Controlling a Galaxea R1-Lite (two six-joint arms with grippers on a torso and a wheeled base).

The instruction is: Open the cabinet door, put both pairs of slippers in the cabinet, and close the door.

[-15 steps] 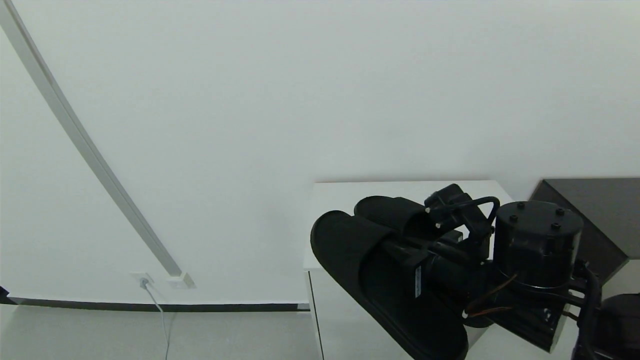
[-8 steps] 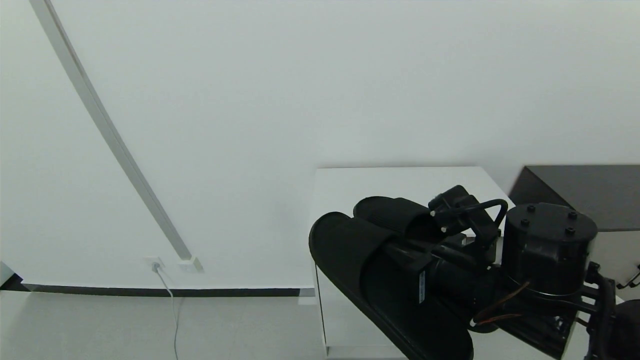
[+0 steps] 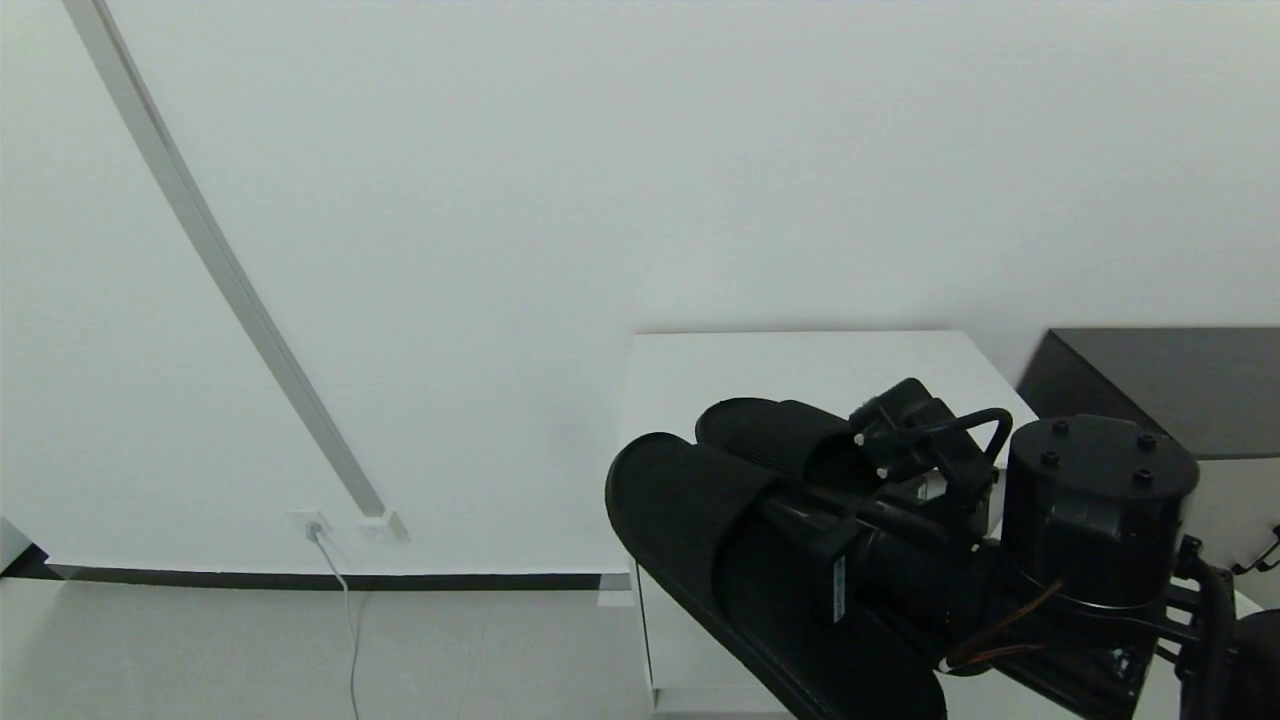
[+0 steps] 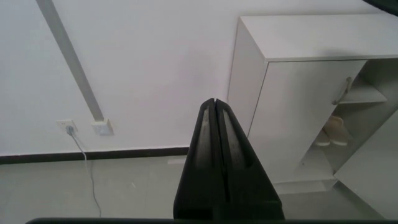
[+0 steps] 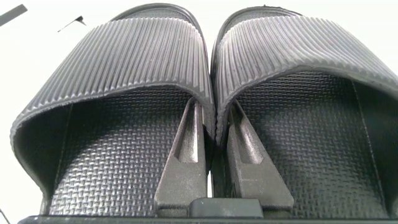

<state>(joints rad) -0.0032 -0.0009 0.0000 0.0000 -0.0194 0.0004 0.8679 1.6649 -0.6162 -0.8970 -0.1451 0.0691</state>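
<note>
Pinching adjoining edges of black slippers, right tool under straps.

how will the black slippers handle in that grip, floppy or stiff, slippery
The black slippers look fairly stiff: their soles jut out from the right pincer without drooping. Probably light, since a pinch on the two straps carries both. The ribbed straps likely resist slipping.

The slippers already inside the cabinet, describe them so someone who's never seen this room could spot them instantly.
Look to the white cabinet standing against the wall; its right half stands open. Partway down that opening sit the pale slippers, side by side. Their beige colour sets them apart from the black slippers the robot holds.
</note>
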